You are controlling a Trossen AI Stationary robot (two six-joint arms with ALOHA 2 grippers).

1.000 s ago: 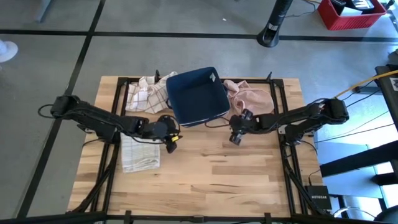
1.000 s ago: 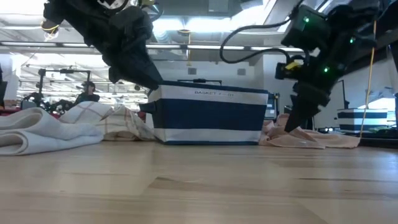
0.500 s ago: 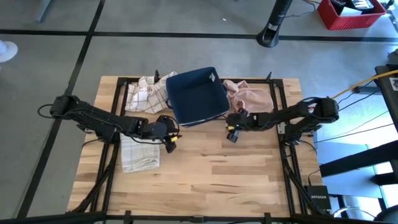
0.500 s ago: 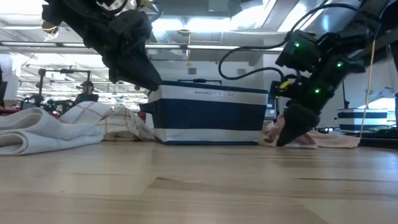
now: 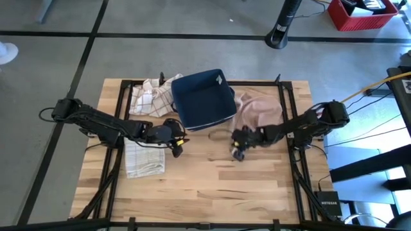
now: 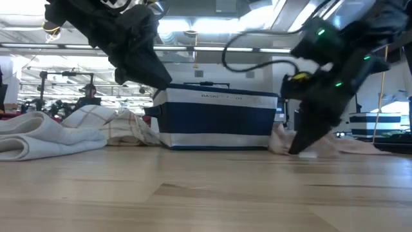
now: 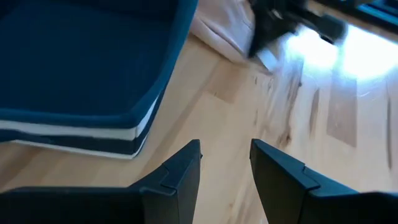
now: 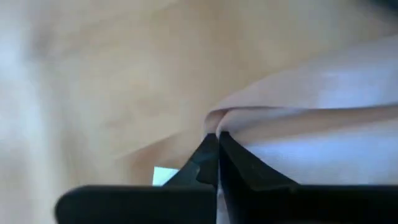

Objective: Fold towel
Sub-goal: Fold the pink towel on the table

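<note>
A pink towel lies at the table's far right, beside a blue basket. Its near edge is drawn out toward my right gripper, which is shut on it low over the wood. My left gripper hangs open above the table, near the basket's near left corner, with nothing between its fingers. A folded white towel lies flat on the table under the left arm. My right gripper pinches a folded edge of the pink towel between the ends of its two fingers. The fingers slant steeply down from the table's right side. The edge is held just above the wood, and the cloth behind it trails on the table toward the far right.
A checked cloth lies crumpled at the far left of the basket. Bare wood fills the near half of the table. Black frame rails run along the table's left and right sides.
My right gripper has dropped to the pink towel's near edge, shut on it and moved toward the table's near edge. The towel's near part has been drawn out over the wood after it; its far part stays by the basket.
</note>
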